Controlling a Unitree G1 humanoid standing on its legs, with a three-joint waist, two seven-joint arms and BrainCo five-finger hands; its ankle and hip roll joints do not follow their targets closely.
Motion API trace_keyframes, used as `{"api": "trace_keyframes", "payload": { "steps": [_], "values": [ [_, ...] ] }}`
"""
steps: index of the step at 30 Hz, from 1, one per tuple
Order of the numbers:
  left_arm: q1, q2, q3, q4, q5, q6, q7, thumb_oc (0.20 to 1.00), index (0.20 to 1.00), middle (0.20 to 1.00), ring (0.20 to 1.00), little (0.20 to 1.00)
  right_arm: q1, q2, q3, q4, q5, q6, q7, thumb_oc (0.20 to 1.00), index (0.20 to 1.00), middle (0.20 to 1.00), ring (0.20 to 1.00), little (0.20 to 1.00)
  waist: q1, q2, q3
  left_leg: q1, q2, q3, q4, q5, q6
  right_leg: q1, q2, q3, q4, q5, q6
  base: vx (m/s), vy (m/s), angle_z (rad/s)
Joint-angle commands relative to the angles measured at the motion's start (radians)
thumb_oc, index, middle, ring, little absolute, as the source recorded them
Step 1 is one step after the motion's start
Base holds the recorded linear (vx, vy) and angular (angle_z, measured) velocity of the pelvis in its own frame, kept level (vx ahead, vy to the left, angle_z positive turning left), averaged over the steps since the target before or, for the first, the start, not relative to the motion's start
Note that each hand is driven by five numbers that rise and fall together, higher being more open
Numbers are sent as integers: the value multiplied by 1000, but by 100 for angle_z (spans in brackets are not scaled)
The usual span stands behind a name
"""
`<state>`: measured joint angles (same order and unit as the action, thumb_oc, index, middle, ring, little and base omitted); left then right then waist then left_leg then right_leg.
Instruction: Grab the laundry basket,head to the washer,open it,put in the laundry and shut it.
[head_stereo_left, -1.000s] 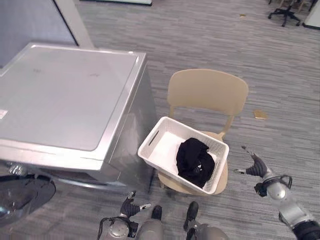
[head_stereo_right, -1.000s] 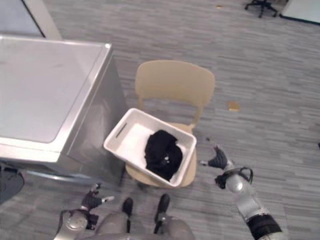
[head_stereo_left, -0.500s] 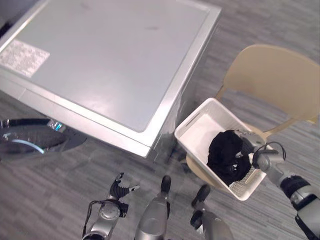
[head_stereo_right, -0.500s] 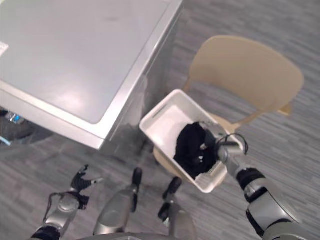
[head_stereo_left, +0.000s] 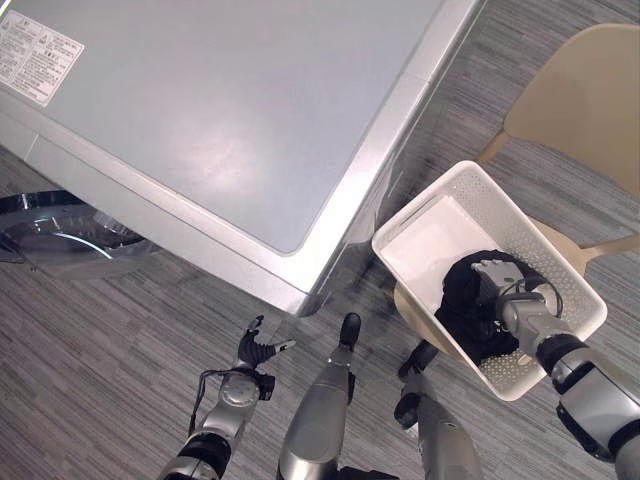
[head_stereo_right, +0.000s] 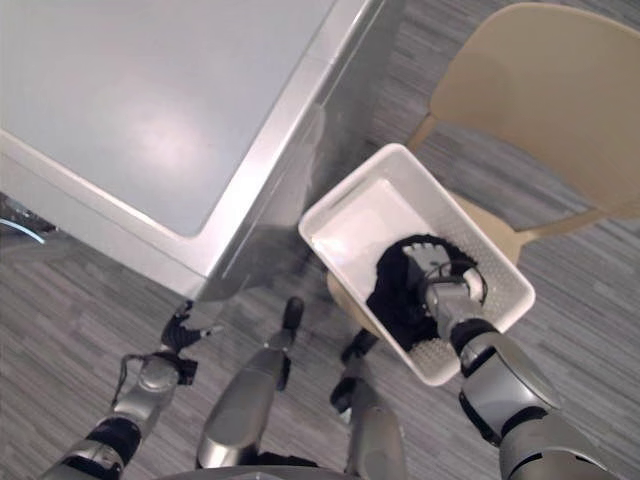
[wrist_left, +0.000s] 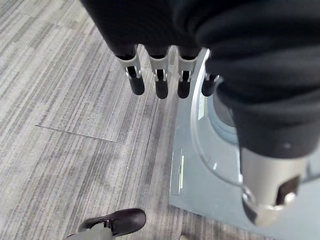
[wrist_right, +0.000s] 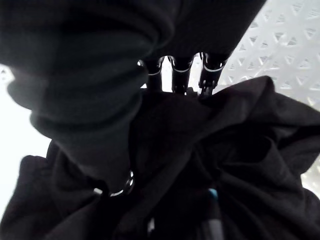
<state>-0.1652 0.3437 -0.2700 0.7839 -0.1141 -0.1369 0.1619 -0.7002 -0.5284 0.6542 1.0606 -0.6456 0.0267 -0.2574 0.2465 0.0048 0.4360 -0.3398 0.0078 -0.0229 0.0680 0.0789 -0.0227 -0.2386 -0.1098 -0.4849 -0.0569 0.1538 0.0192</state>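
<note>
Right hand (head_stereo_left: 497, 283) down in the white laundry basket (head_stereo_left: 412, 225), right of centre in the left eye view, fingers (wrist_right: 176, 79) sunk into the black laundry (head_stereo_left: 470, 312) heaped at the basket's near end; cannot tell whether curled round the cloth or merely pressed into it. Basket on the tan chair (head_stereo_left: 575, 100), just beside the grey washer (head_stereo_left: 230, 110), whose round door (head_stereo_left: 55, 235) hangs open at the left edge.

Judged best: gather deep, close thumb and fingers on a full bunch of cloth before lifting, keep clear of the perforated wall, lift straight so nothing trails over the rim, then swing left toward the open door.

Left hand (head_stereo_left: 255, 350) low at bottom centre, over the striped floor (head_stereo_left: 100, 380), fingers (wrist_left: 159, 89) straight and spread, holding nothing.

Right wrist view: cloth folds and latticed basket wall up close. Left wrist view: door glass and washer front from above. Eye views: whole layout of washer, chair, basket.
</note>
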Motion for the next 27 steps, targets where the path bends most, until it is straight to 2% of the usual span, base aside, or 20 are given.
{"api": "trace_keyframes", "payload": {
  "steps": [1, 6, 7, 8, 9, 14, 17, 20, 21, 22, 24, 27],
  "values": [
    [50, -9, -20, -10, -14, -21, 21, 1000, 1000, 1000, 1000, 1000, 66, -31, 8, -64, 122, -18, -12, 200, 200, 200, 200, 200, -12, 3, -52, -24, -15, 26, -83, 44, -45, -12, -17, 48, 179, -245, 77, 0, 0, 0],
    [109, 2, 18, -60, -7, -13, 3, 1000, 1000, 1000, 1000, 1000, 172, -32, -187, -273, 354, -55, -30, 200, 200, 200, 200, 200, -38, -21, -81, 38, -6, 44, -98, 25, -41, 50, -8, 64, 138, -230, 85, -5, 12, -4],
    [124, 7, 33, -66, -4, -10, -3, 1000, 1000, 1000, 1000, 1000, 201, -32, -235, -320, 398, -64, -32, 200, 200, 200, 200, 200, -45, -21, -89, 38, -6, 51, -96, 41, -32, 55, -10, 52, 127, -206, 82, 33, 15, -7],
    [126, 7, 33, -66, -5, -10, -3, 1000, 1000, 1000, 1000, 1000, 203, -32, -235, -321, 398, -63, -31, 200, 200, 200, 200, 200, -45, -25, -93, 53, -5, 47, -103, 21, -40, 65, -8, 65, 127, -226, 88, -16, 62, -10],
    [147, 14, 60, -81, -3, -5, -11, 1000, 1000, 1000, 1000, 1000, 268, -17, -305, -406, 463, -83, -34, 200, 200, 200, 200, 200, -56, -27, -110, 68, -7, 56, -105, 33, -29, 86, -11, 53, 112, -204, 85, 64, 24, -12],
    [210, 20, 122, -103, 19, 17, -38, 1000, 1000, 1000, 1000, 1000, 456, 52, -487, -661, 671, -150, 19, 200, 200, 200, 200, 200, -94, -40, -180, 160, -13, 72, -139, 11, -22, 171, -15, 52, 75, -197, 99, 85, 70, -13],
    [236, 8, 148, -108, 30, 25, -48, 1000, 1000, 1000, 1000, 1000, 556, 98, -554, -798, 769, -188, 66, 200, 200, 200, 200, 200, -116, -51, -229, 210, -19, 79, -149, -7, -20, 215, -16, 52, 61, -196, 104, 97, 90, -8],
    [260, -4, 163, -114, 37, 34, -53, 1000, 1000, 1000, 1000, 1000, 631, 150, -584, -925, 854, -213, 123, 200, 200, 200, 200, 200, -131, -55, -267, 251, -20, 90, -155, -21, -14, 236, -18, 63, 73, -202, 108, 67, 112, -5],
    [273, -7, 168, -125, 42, 36, -55, 1000, 1000, 1000, 1000, 1000, 653, 175, -580, -999, 882, -220, 159, 200, 200, 200, 200, 200, -139, -56, -273, 282, -15, 102, -155, -35, -9, 240, -21, 76, 113, -215, 110, 19, 95, -19],
    [273, -7, 167, -125, 42, 36, -55, 1000, 1000, 1000, 1000, 1000, 653, 175, -581, -1000, 882, -219, 159, 200, 200, 200, 200, 200, -139, -56, -275, 279, -15, 101, -155, -32, -8, 237, -21, 76, 112, -212, 110, -11, 63, -23],
    [264, -10, 165, -122, 40, 35, -49, 1000, 1000, 1000, 1000, 1000, 662, 195, -567, -1050, 908, -237, 178, 200, 200, 200, 200, 200, -145, -56, -267, 292, -8, 102, -154, -33, -3, 226, -24, 112, 169, -221, 114, -72, 6, -23],
    [236, 0, 150, -142, 27, 27, -37, 1000, 1000, 1000, 1000, 1000, 661, 208, -546, -1114, 932, -249, 189, 200, 200, 200, 200, 200, -160, -56, -245, 273, -1, 75, -116, -22, 7, 196, 2, 273, 284, -240, 122, -200, -48, -7]
  ]
}}
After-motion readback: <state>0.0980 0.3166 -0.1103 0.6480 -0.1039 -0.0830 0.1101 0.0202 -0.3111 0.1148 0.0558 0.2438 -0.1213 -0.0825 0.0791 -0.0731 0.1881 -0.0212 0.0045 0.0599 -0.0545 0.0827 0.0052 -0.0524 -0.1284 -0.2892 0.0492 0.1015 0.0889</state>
